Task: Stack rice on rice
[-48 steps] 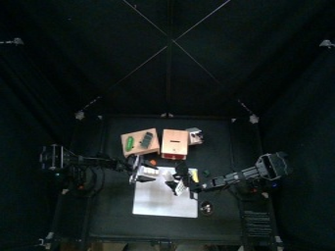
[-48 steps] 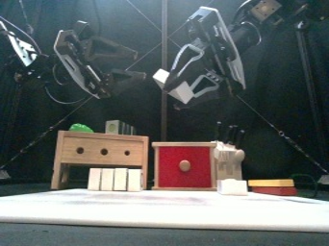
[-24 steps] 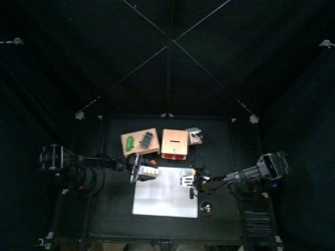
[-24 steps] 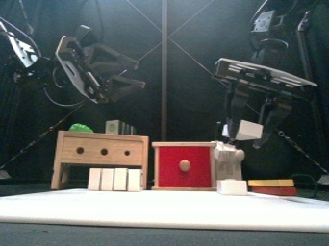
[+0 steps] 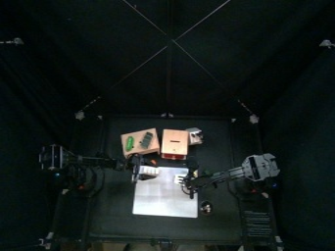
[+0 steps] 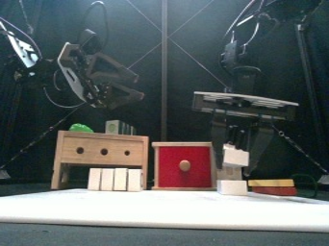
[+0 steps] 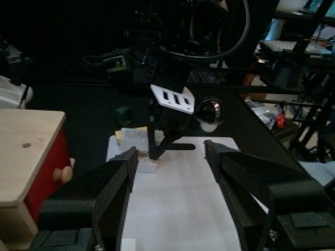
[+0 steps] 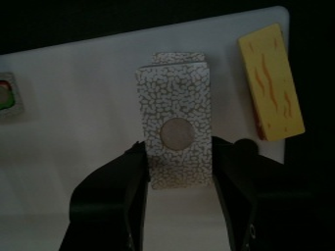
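My right gripper (image 6: 237, 161) is shut on a white speckled rice block (image 6: 237, 152) and holds it just above a second white rice block (image 6: 233, 186) that lies on the white mat (image 6: 154, 209) at the right. In the right wrist view the held block (image 8: 174, 88) stands between my jaws (image 8: 183, 147) and hides what is below it. My left gripper (image 7: 183, 186) is open and empty, raised at the left (image 6: 110, 82). In the top view the right gripper (image 5: 194, 183) is over the mat's right part.
A wooden box (image 6: 102, 159) with several white blocks (image 6: 115, 179) in front stands at the back left, a red box (image 6: 184, 165) beside it. A yellow piece (image 6: 272, 184) lies right of the lower rice block, also in the right wrist view (image 8: 272, 83).
My right gripper has carried the rice block from high over the middle to the right and down, to just above the block on the mat. The left arm has barely moved.
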Action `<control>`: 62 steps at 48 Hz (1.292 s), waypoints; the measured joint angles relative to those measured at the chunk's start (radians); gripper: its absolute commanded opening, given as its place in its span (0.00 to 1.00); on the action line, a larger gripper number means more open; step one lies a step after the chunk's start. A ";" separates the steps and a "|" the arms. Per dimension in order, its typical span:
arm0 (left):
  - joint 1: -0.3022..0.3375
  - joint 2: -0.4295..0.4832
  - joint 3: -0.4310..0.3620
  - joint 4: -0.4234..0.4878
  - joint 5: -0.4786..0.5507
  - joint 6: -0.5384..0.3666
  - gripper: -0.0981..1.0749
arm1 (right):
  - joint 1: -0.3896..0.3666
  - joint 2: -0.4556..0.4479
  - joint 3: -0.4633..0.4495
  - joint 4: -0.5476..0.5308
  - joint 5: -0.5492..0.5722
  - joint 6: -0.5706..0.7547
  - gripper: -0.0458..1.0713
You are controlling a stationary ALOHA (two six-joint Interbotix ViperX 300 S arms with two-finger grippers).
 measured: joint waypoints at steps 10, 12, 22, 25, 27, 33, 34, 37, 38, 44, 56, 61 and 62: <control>0.000 0.000 0.000 0.000 -0.002 0.000 0.86 | -0.002 0.006 0.002 -0.018 -0.020 -0.002 0.57; -0.002 0.000 0.000 0.000 0.000 0.000 0.86 | -0.002 0.006 0.002 -0.026 -0.025 -0.002 0.61; 0.000 0.000 0.000 0.000 0.000 0.000 0.86 | -0.002 0.008 0.008 -0.026 -0.023 0.000 0.73; 0.000 0.000 0.000 0.000 -0.002 0.000 0.86 | -0.002 0.008 0.009 -0.029 -0.015 0.000 0.75; -0.002 0.002 0.000 0.000 -0.002 0.000 0.86 | -0.002 0.008 0.009 -0.031 -0.012 0.000 0.76; 0.000 0.000 0.000 0.000 0.000 0.000 0.86 | -0.002 0.008 0.009 -0.034 -0.012 0.000 0.83; -0.002 0.000 0.000 0.000 -0.002 -0.002 0.86 | -0.002 0.008 0.009 -0.034 -0.012 -0.002 0.84; -0.002 0.000 0.000 0.000 -0.002 -0.002 0.86 | -0.002 0.008 0.009 -0.035 -0.015 0.000 0.87; -0.002 -0.002 0.000 0.000 0.000 0.000 0.86 | -0.002 0.008 0.011 -0.034 -0.015 0.000 0.88; -0.002 0.000 0.000 0.002 -0.002 0.000 0.86 | -0.002 0.002 0.020 -0.037 -0.014 -0.002 0.89; -0.002 -0.002 0.000 0.002 -0.002 0.000 0.86 | 0.002 -0.072 0.035 -0.066 -0.002 -0.002 0.89; -0.002 -0.002 0.000 0.002 0.000 0.000 0.86 | 0.003 -0.095 0.035 -0.078 -0.002 0.000 0.88; -0.002 -0.002 0.000 0.002 0.000 -0.002 0.86 | 0.005 -0.098 0.035 -0.078 -0.002 -0.002 0.88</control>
